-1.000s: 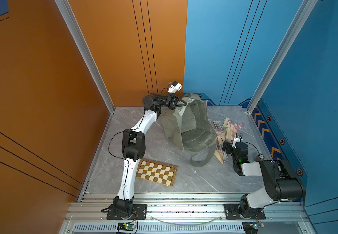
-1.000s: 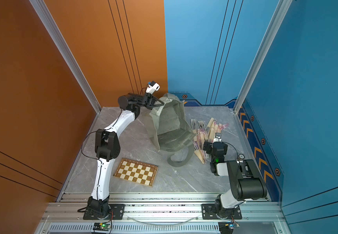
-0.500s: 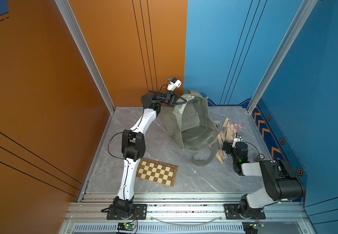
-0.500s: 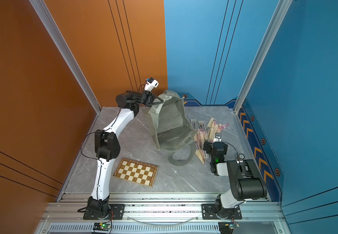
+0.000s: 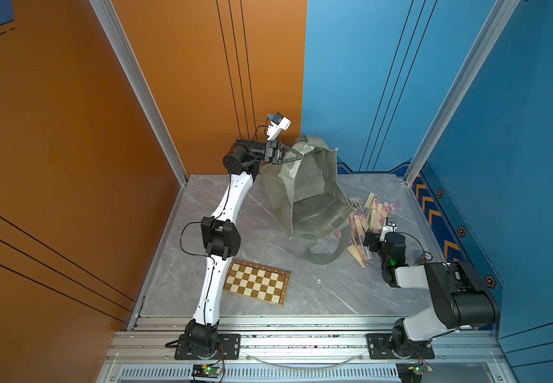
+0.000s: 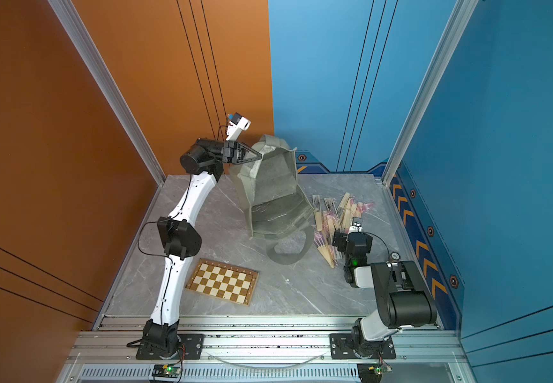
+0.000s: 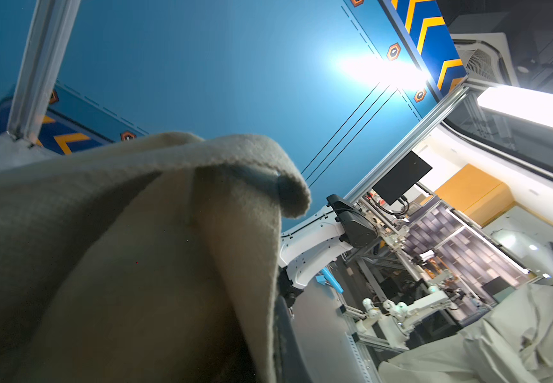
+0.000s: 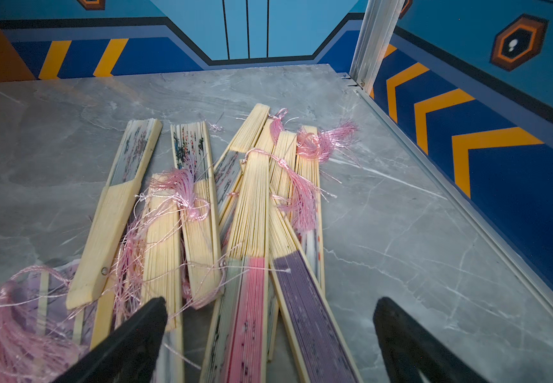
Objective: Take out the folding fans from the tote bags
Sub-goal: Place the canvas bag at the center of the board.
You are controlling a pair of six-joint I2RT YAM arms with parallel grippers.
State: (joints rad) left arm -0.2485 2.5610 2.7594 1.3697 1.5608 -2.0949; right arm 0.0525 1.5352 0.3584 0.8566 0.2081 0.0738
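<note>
The olive tote bag point(image 5: 311, 185) point(image 6: 268, 185) hangs from its upper back edge, lifted off the table at the back, with its lower edge hanging clear of the table. My left gripper point(image 5: 300, 155) point(image 6: 261, 155) is shut on that fabric. In the left wrist view the bag point(image 7: 119, 232) fills the near field and hides the fingers. Its mouth gapes toward the front, and the inside that shows is only fabric. Several folding fans point(image 5: 364, 219) point(image 6: 331, 219) point(image 8: 251, 205) lie piled on the table right of the bag. My right gripper point(image 5: 376, 232) point(image 6: 344, 233) point(image 8: 270, 305) stands open low over the pile's near end, holding nothing.
A strap handle point(image 5: 321, 255) hangs in the air in front of the bag. The brown-and-cream chessboard point(image 5: 256, 282) point(image 6: 222, 282) lies front centre, next to the left arm. Walls close the back and both sides, and a metal rail point(image 8: 467, 205) runs just right of the fans.
My left gripper has risen, pulling the bag higher. The right arm and the fans have not moved.
</note>
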